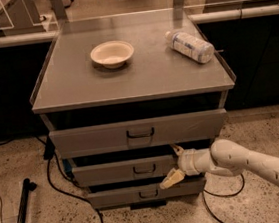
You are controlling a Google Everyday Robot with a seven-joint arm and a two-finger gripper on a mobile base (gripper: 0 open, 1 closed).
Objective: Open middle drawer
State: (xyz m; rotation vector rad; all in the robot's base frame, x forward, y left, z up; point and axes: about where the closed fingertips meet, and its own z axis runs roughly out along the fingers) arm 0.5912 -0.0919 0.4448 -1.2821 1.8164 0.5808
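Gripper (173,165): at right end of middle drawer (121,171) front
Fingers: spread apart
Handle (144,170): untouched

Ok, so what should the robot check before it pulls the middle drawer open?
1. Right drawer: the gripper is level with the middle drawer, at the right end of its front. Ok.
2. Gripper open: its jaws stand apart, one high and one low. Ok.
3. On the handle: the gripper sits to the right of it, not on it. Not ok.
4. Firm hold on the drawer front: cannot tell.
5. Things on top: the bowl and the bottle, which lies on its side, are back from the front edge. Ok.
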